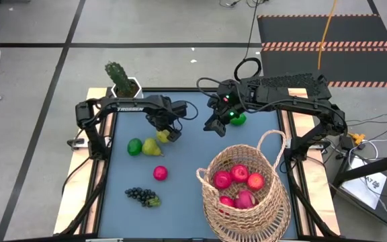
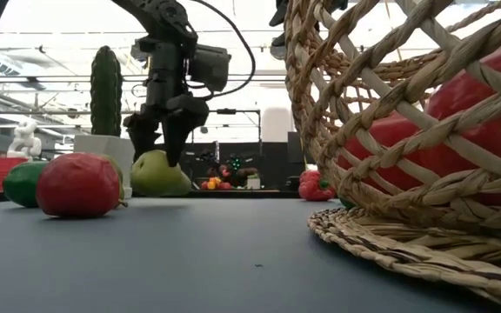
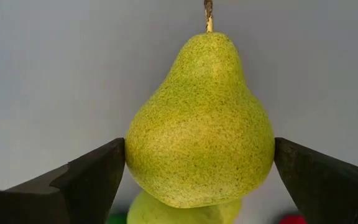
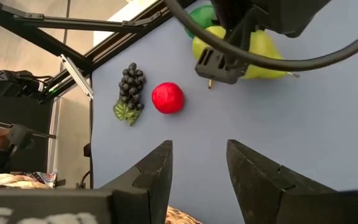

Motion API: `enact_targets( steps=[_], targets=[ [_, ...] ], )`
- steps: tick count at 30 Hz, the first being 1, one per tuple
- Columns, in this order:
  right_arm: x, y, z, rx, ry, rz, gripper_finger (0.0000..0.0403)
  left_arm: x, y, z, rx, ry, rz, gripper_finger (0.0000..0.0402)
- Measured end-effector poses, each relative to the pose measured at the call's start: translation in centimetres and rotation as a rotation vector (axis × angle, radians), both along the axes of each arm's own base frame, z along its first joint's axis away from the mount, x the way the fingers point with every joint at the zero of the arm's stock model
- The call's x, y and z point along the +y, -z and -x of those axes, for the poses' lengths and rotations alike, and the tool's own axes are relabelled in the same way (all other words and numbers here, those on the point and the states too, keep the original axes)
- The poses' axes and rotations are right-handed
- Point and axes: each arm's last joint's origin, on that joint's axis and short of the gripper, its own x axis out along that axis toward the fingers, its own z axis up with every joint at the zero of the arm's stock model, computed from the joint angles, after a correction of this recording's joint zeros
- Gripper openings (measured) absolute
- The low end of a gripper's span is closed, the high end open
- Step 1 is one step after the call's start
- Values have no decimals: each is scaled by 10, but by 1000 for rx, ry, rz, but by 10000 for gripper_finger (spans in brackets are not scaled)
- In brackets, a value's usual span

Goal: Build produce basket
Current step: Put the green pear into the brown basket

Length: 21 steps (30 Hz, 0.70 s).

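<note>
A yellow-green pear lies on the blue-grey table, touching a second pear. A green lime lies beside them. My left gripper points down over the first pear, open, one finger at each side. A red apple and dark grapes lie nearer the front. The wicker basket stands at the front right with several red fruits in it. My right gripper hangs raised over the far middle of the table, open with nothing between its fingers. My left gripper comes from above, pointing down, with its fingers at the two sides of the pear's wide lower body. Whether they touch the skin, I cannot tell. The pear lies on the table with its stem away from the second pear.
A potted cactus in a white pot stands at the table's far left edge. A green fruit lies under the right arm. The basket's loop handle arches up toward the right arm. Bare table shows between the apple and the basket.
</note>
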Motion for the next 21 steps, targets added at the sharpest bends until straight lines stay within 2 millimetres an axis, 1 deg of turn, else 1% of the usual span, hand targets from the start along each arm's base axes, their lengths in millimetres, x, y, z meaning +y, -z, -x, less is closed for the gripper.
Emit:
enact_targets(
  steps=[2, 4, 7, 10, 13, 16, 18, 21],
  targets=[
    [0, 0, 0, -1, 0, 0, 144, -1, -5, 2, -14, -2, 1, 397],
    [0, 0, 0, -2, 0, 1, 144, -2, -14, 5, -45, -5, -1, 397],
    [0, 0, 0, -2, -1, 2, 144, -4, -31, 11, -104, -7, -18, 397],
    [0, 0, 0, -2, -1, 4, 144, -9, -51, 18, -189, -2, -37, 397],
    [0, -1, -1, 2, 29, -29, 144, -14, -75, 26, -305, 2, -72, 397],
    [-4, -5, -4, -27, 121, -117, 144, -20, -99, 31, -461, 18, -124, 397],
    [-6, -10, -8, -83, 165, -161, 144, -25, -114, 33, -569, 29, -169, 397],
    [-9, -22, -12, -194, 189, -183, 144, -30, -134, 32, -728, 36, -250, 397]
  ],
)
